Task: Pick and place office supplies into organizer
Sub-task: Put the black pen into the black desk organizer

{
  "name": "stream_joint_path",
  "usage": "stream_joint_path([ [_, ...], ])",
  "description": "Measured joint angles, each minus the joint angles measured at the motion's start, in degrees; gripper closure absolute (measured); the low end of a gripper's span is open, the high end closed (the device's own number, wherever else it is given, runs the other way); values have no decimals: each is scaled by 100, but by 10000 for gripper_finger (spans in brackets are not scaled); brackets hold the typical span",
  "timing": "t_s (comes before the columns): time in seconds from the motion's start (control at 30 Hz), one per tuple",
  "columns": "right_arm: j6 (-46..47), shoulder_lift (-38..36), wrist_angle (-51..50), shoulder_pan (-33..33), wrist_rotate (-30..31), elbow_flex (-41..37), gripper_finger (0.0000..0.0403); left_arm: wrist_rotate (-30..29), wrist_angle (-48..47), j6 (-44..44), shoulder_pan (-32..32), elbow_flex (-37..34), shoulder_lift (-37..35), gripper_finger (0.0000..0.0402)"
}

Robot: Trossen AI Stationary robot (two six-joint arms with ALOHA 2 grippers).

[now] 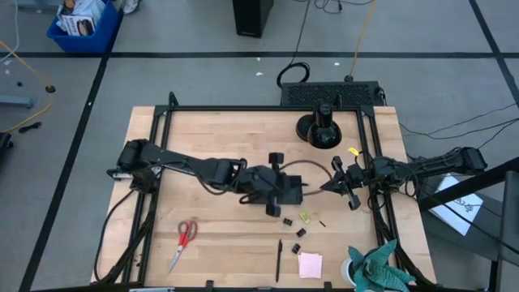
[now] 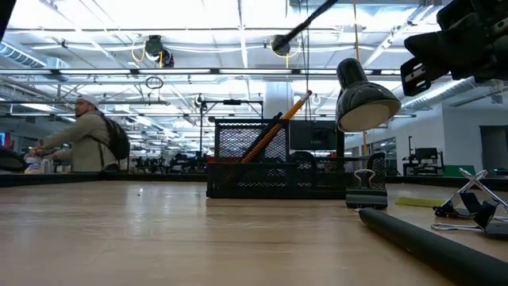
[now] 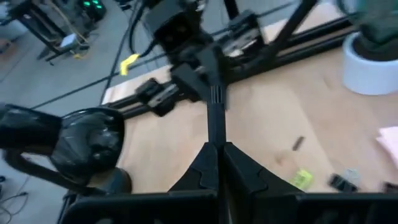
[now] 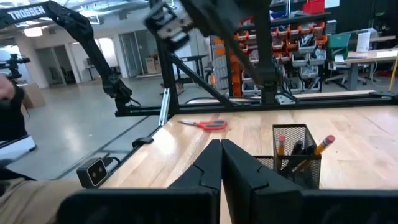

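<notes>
Near table edge, high view: pink sticky-note pad (image 1: 310,264), black pen (image 1: 279,259), binder clips (image 1: 297,234) and yellow-green piece (image 1: 306,216) lie loose at 5–6 o'clock of the organizer (image 4: 297,163). Red-handled scissors (image 1: 185,239) at 8, well apart. All probably await pickup.

Mid-table: organizer already stands pencils (image 4: 323,146) upright. Left gripper (image 3: 217,165) over it, fingers drawn together. The thin dark rod at the tips is gripped. Right gripper (image 4: 221,163) at 3 o'clock, pinched together, empty.

Beyond: stand base (image 1: 319,130) at 12.
</notes>
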Motion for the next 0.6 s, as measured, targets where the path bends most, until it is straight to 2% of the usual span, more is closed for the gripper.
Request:
stream_joint_path([
  [0.1, 13, 0, -1, 0, 0, -1, 401, 185, 320, 43, 146, -406, -235, 399],
  [0.2, 48, 13, -6, 0, 6, -1, 401, 278, 769, 51, 273, -1153, -745, 399],
  [0.33, 48, 33, -28, 0, 14, -1, 402, 805, 2422, -61, 495, -2546, -1427, 400],
  [0.4, 48, 44, -40, 0, 19, 0, 401, 1126, 3537, -150, 592, -3209, -1576, 400],
  [0.5, 31, 65, -61, 0, 35, 1, 399, 1415, 4668, -306, 706, -3944, -1594, 400],
  [0.6, 28, 101, -90, 0, 44, -1, 399, 1405, 5148, -366, 845, -4427, -1546, 400],
])
